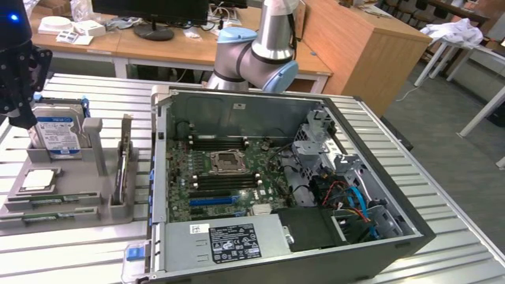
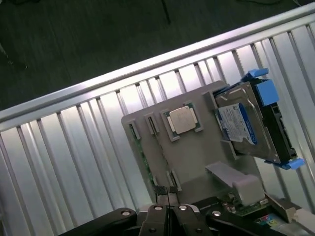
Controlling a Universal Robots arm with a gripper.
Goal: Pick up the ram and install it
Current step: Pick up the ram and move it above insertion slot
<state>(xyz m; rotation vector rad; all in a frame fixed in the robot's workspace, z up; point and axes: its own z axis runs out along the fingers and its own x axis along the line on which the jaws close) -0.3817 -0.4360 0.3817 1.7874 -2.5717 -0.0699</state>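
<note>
the ram (image 2: 144, 152) is laid pointing away from the gripper (image 2: 166, 191), whose fingers are pressed together, nothing held.

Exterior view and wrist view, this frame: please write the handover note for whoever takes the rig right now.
Gripper: shut, holding nothing, hovering above the gray parts tray.
Ram: lying in a slot of the tray, beside the CPU and the upright hard drive; not gripped.
Computer case: open; the motherboard's memory slots look empty.
Done: nothing yet.
Left: pick-up and install.
</note>
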